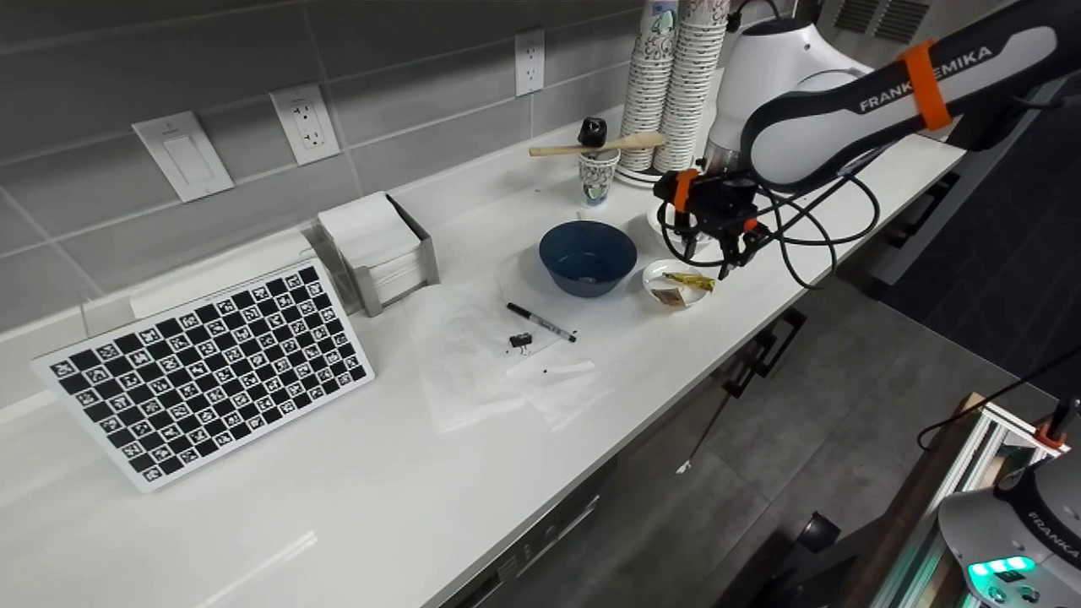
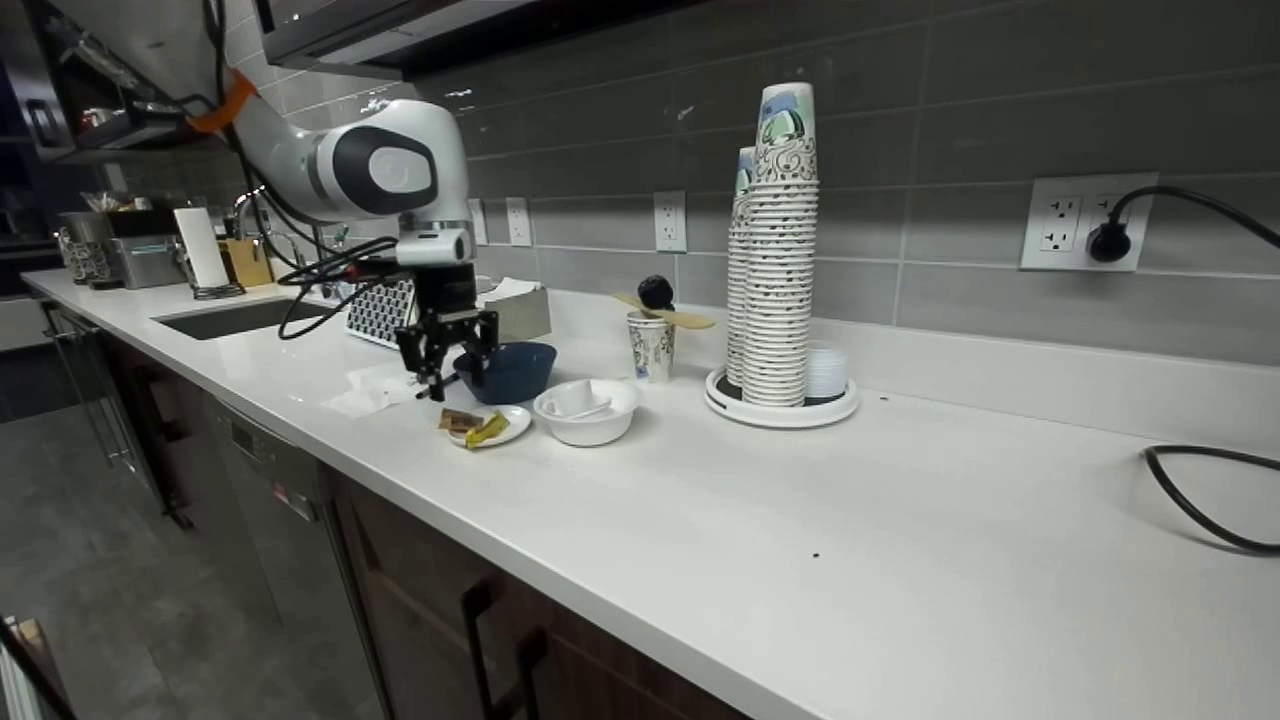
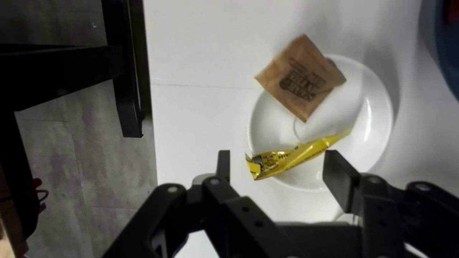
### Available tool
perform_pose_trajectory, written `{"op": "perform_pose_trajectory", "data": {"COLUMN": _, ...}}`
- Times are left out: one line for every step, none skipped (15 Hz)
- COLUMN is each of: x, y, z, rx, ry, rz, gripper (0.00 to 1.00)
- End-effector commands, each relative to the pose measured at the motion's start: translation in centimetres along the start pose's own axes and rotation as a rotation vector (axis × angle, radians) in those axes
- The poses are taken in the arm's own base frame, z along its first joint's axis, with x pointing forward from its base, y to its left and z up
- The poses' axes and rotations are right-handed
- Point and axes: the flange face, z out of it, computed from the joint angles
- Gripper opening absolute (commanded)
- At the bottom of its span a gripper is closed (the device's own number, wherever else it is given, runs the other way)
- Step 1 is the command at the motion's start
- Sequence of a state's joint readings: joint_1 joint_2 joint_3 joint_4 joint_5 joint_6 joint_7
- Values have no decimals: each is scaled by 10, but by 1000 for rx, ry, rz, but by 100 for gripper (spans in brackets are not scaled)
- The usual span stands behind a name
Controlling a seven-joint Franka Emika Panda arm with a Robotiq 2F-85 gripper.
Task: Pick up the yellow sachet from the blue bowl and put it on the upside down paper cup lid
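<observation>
The yellow sachet [image 3: 297,156] lies on the upside down paper cup lid [image 3: 374,107], a white shallow round dish. One sachet end sticks out over the rim. Sachet [image 1: 694,280] [image 2: 487,430] and lid [image 1: 649,282] [image 2: 518,424] show in both exterior views. My gripper [image 3: 277,165] is open and empty above them, with the sachet between its fingers in the wrist view, apart from both. The gripper also shows in both exterior views [image 1: 708,262] [image 2: 458,385]. The blue bowl [image 1: 583,277] stands beside the lid; it shows too [image 2: 525,374] and is cut off at the wrist view's edge [image 3: 447,57].
A brown packet [image 3: 301,79] lies over the lid's rim. A white bowl [image 2: 585,430] with white pieces stands near. A paper cup [image 2: 652,350] holds a wooden utensil. Tall cup stacks [image 2: 780,290] stand behind. A marker [image 1: 540,322] and clip [image 1: 521,339] lie nearby. The counter's front edge is close.
</observation>
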State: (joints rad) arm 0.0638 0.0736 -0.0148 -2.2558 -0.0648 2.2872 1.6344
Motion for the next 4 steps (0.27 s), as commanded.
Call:
{"op": "perform_pose_trajectory", "data": {"x": -41, "y": 65, "z": -14, "rx": 54, "ry": 55, "rz": -184, "gripper": 100}}
{"op": "perform_pose_trajectory", "data": {"x": -53, "y": 78, "z": -17, "rx": 69, "ry": 76, "rz": -227, "gripper": 100}}
{"op": "perform_pose_trajectory", "data": {"x": -64, "y": 90, "z": -21, "rx": 97, "ry": 93, "rz": -265, "gripper": 100}}
{"op": "perform_pose_trajectory", "data": {"x": -53, "y": 54, "z": -11, "rx": 34, "ry": 56, "rz": -195, "gripper": 96}}
